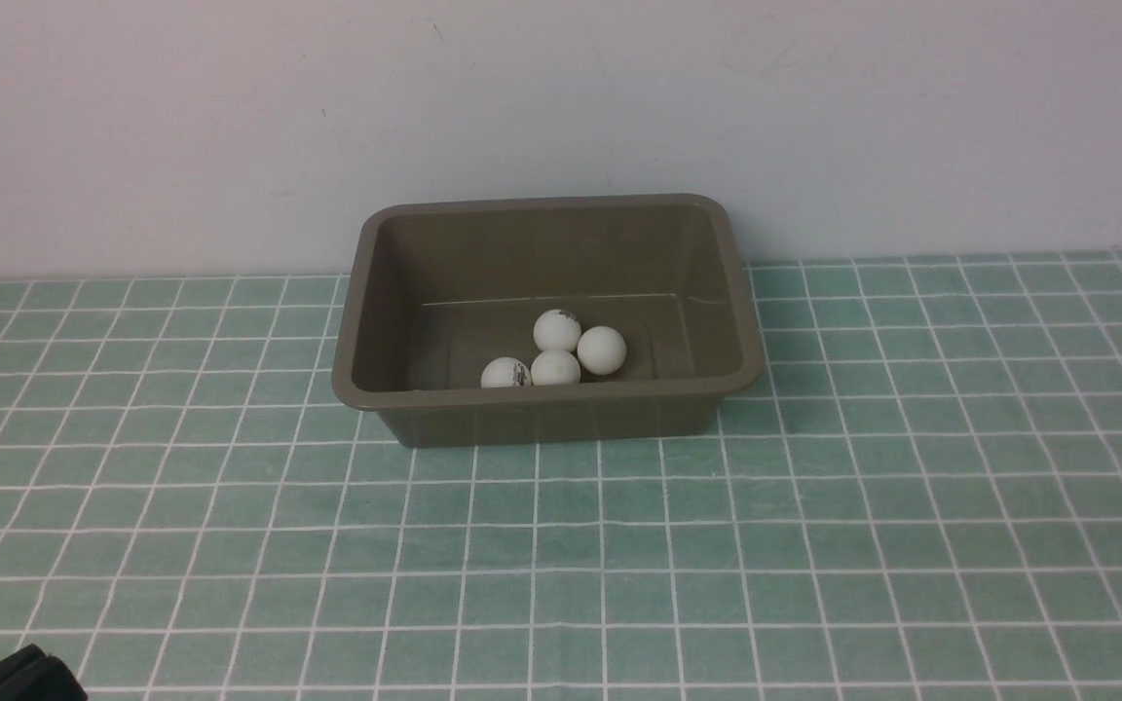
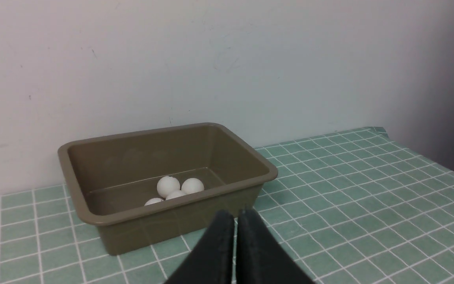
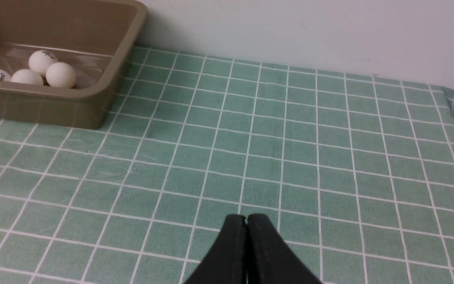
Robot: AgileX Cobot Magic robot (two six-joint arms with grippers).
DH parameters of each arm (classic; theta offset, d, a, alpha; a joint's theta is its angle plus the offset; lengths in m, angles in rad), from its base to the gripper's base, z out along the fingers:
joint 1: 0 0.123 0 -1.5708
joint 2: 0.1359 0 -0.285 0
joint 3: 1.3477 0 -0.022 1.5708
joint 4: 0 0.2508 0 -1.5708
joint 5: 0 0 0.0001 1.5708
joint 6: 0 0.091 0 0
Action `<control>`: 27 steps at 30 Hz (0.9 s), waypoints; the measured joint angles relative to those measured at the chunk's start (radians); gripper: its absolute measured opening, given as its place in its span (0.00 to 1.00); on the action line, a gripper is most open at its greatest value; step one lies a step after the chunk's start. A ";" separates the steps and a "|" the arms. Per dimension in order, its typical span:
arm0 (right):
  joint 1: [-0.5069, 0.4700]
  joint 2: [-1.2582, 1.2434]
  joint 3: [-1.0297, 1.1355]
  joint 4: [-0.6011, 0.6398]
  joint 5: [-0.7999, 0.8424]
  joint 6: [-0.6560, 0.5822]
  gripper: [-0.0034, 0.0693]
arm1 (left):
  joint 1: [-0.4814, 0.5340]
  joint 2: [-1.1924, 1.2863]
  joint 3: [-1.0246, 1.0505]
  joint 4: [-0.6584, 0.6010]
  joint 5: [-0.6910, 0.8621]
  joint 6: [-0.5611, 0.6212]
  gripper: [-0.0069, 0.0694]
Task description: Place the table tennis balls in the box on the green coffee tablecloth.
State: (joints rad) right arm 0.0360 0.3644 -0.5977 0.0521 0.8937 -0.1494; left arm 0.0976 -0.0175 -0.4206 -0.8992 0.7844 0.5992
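Nearest us, our left gripper [image 2: 235,216] and right gripper [image 3: 246,219] hang over the green coffee tablecloth [image 1: 814,545], jaws pressed together, holding nothing. By the cloth's far edge sits the box [image 1: 542,414], four table tennis balls [image 1: 557,331] clustered inside.

The box [image 1: 542,414] is plain olive-brown. The table tennis balls [image 1: 557,331] in it are matte white, some with a small dark printed mark. The tablecloth [image 1: 814,545] is teal-green, gridded with thin white lines. The wall [image 1: 230,117] is off-white. Both claws, left [image 2: 235,217] and right [image 3: 246,219], are black.
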 joint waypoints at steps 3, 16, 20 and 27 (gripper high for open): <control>0.000 0.000 0.000 0.000 0.011 0.000 0.02 | 0.000 -0.001 0.001 0.045 -0.015 0.069 0.09; 0.000 0.000 0.000 0.003 0.016 0.000 0.02 | 0.028 -0.002 0.400 0.241 -0.551 0.119 0.09; 0.000 -0.001 0.000 0.006 0.016 0.000 0.02 | 0.021 0.000 0.447 0.146 -0.702 0.043 0.09; 0.000 -0.002 0.000 0.023 0.018 0.000 0.02 | -0.119 0.000 0.448 0.125 -0.738 0.106 0.09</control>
State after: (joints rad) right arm 0.0360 0.3621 -0.5974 0.0753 0.9113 -0.1494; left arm -0.0215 -0.0176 0.0279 -0.7741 0.0461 0.7055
